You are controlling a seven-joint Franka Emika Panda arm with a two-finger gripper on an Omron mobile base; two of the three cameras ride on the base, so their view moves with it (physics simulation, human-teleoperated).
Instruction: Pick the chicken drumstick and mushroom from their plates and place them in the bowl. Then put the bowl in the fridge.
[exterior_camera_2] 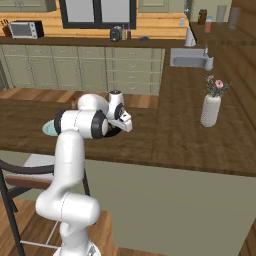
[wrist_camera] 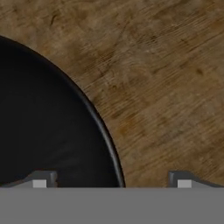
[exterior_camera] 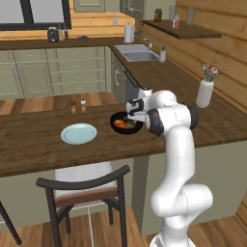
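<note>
The black bowl (exterior_camera: 117,117) sits on the wooden counter with the orange-brown chicken drumstick (exterior_camera: 125,124) lying inside it. My gripper (exterior_camera: 136,115) hangs just above the bowl's right rim. In the hand view the gripper (wrist_camera: 112,181) is open, one fingertip (wrist_camera: 41,179) over the dark bowl (wrist_camera: 39,122) and the other over bare wood, so the jaws straddle the rim. Nothing is held. The pale blue plate (exterior_camera: 78,133) lies bare to the left of the bowl. The mushroom is in the bowl too, and the fridge is out of view.
Two small shakers (exterior_camera: 78,106) stand behind the blue plate. A white vase with flowers (exterior_camera: 205,91) stands on the counter to the right. A dark chair (exterior_camera: 82,190) is tucked under the near counter edge. A sink (exterior_camera: 137,52) lies far back.
</note>
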